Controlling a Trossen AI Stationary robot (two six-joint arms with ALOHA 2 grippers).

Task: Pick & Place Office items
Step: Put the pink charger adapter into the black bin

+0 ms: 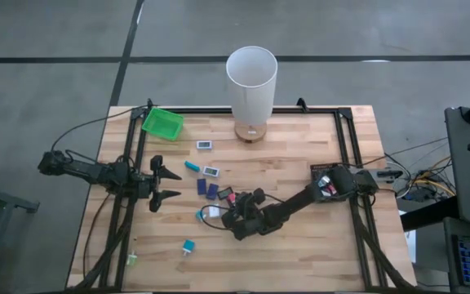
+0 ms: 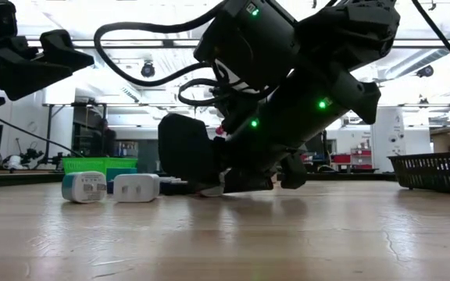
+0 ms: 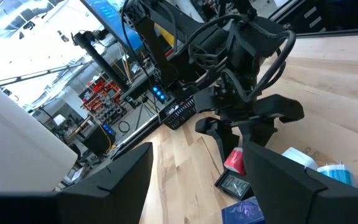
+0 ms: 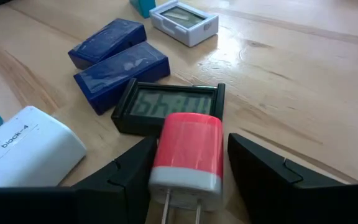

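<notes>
A pale butcher-block table stands on a grey floor, with a bright workshop of shelves and racks behind it. The right gripper is low over the wood, jaws part open, a red-and-white plug between its fingers; whether they pinch it I cannot tell. Just ahead lie a black display and two blue blocks. The left gripper hangs open, well apart.

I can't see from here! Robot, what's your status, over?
Right pincer down at the red plug, fingers either side, not clamped. Left pincer open, waiting at table's left. Black display touching the plug.
</notes>
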